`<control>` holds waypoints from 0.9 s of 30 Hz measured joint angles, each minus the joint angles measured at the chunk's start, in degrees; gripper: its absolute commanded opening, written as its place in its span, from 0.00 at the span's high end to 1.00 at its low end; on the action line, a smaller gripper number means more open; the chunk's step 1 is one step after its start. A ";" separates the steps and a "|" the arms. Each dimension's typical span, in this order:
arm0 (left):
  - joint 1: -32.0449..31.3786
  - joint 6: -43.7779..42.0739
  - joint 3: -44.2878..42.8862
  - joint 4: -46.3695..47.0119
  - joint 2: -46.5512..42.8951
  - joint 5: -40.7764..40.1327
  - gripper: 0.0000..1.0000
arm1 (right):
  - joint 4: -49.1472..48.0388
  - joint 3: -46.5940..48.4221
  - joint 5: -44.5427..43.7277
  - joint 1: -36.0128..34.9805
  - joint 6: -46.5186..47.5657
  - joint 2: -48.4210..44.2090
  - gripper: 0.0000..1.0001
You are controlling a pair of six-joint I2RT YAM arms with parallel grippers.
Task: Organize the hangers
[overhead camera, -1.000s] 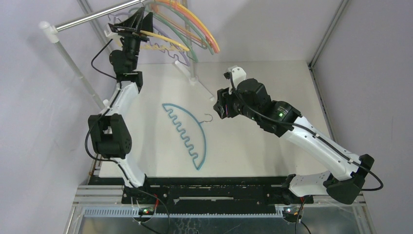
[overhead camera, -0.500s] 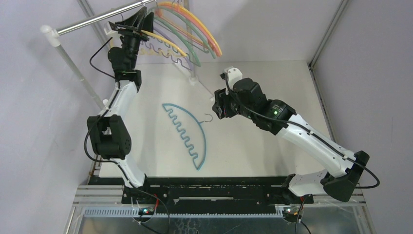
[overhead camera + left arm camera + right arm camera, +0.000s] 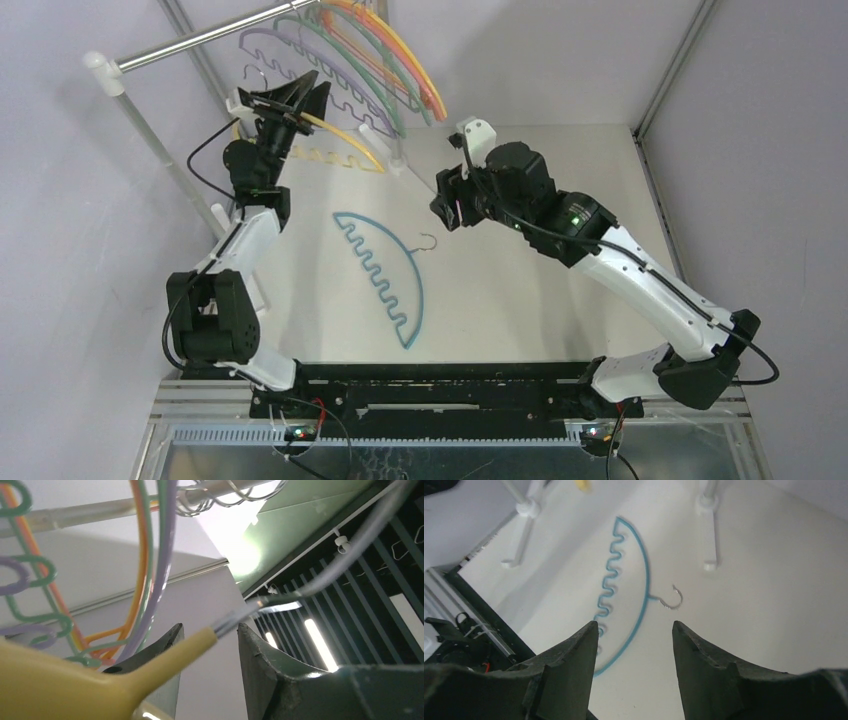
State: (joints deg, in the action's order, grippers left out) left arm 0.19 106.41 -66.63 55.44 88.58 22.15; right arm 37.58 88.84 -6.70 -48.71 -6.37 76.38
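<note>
My left gripper is raised just below the silver rail and is part open around the neck of a yellow hanger. That hanger sticks out to the right in the air. In the left wrist view the yellow hanger's neck runs between the jaws and its wire hook points up past them. Purple, green, orange and yellow hangers hang on the rail. A teal wavy hanger lies flat on the table. My right gripper hovers open and empty beside its hook, and the teal hanger shows beyond the right gripper.
The rail stands on white posts at the left and back, with white feet on the table. Grey walls and metal frame bars close in the left, back and right sides.
My left gripper has come down and away from the rail with the yellow hanger. The hanging hangers have swung. My right gripper has shifted slightly up and left.
</note>
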 measured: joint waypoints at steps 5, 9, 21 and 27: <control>0.00 -0.48 2.14 -0.11 -0.59 2.21 0.51 | -0.04 8.00 6.19 0.31 2.73 3.58 0.33; 0.00 -0.66 2.95 -0.26 -2.45 3.69 0.51 | -0.20 16.00 12.87 0.28 4.04 9.07 0.33; 0.00 -1.40 9.53 -0.33 -10.67 7.06 0.51 | 1.81 30.29 23.04 -2.14 4.15 23.96 0.29; 0.00 -1.42 10.93 -0.68 -11.78 7.85 0.51 | 2.10 31.69 23.89 -5.46 4.09 26.29 0.33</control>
State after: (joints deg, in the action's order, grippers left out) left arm 0.19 104.99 -55.70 54.76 76.79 30.00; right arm 39.68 120.53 17.19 -54.17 -2.28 102.67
